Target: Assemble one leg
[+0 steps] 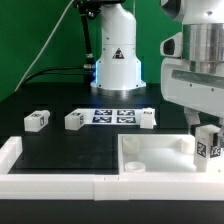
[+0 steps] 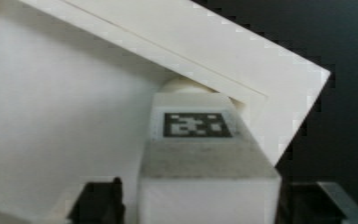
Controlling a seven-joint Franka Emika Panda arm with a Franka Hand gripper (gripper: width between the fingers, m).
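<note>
The claw (image 1: 208, 141) is opening around a leg (image 1: 209, 143), letting go of its sides. In the wrist view the leg (image 2: 202, 150) sits between the two dark fingers (image 2: 98, 203), tag facing the camera. It's at the near corner of the big white tray-shaped piece (image 1: 150, 160), on the exterior view's right. That looks like where the leg gets fitted, so having it upright over the corner makes sense: it can go straight down or in. The wrist view shows the leg's upper end right up against the tray's angled rim (image 2: 247, 60). Whether it's actually touching or seated I can't tell; view's too close and soft.

Arm pose: wrist roughly vertical, claw pointing down, low over the tray, w/ the rest of the arm out of frame above.

Three other legs (image 1: 38, 120) (image 1: 76, 120) (image 1: 147, 119) lie loose in a row on the black surface (image 1: 60, 140), well apart from the tray, either side of the marker board (image 1: 113, 116). Prob. parked there to stay reachable and clear of the work. A white L-shaped wall (image 1: 20, 160) borders the near edge.
</note>
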